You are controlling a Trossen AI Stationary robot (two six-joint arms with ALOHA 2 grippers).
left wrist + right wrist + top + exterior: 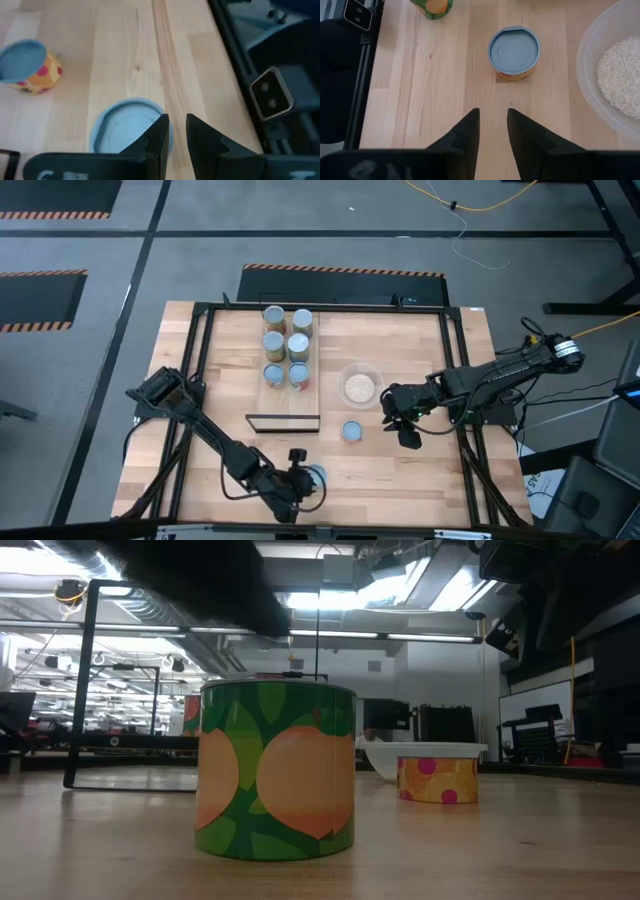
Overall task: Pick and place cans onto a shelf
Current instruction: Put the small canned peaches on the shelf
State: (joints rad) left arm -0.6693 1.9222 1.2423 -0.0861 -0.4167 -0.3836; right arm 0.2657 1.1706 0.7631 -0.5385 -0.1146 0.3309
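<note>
Six cans (287, 347) stand in two rows of three on the shelf (306, 392), a light-wood board lying on the surface (390, 465), with a thin black frame (283, 421) at its near end. Their tops are silver or pale blue; no writing on them can be read from above.

Two more cans are off the shelf. One with a pale-blue lid and a yellow-orange label dotted with pink (514, 52) sits on the bare surface just beside the clear bowl (600, 60), which holds pale grains. The other, a green can printed with large orange fruit and leaves (277, 770), stands at the near edge of the surface; its pale-blue lid shows in the left wrist view (131, 125). Neither label shows any readable brand or words.

The left gripper (174, 131) hangs directly above that green can, its fingers (159, 137) narrowly apart over the edge of the lid and holding nothing. The right gripper (493, 125) hovers above the surface near the dotted can, pointing toward it but apart from it; its fingers (467, 134) also stand a narrow gap apart and are empty.

In the low view the dotted can (437, 778) stands in front of the bowl's white rim (425, 750).
</note>
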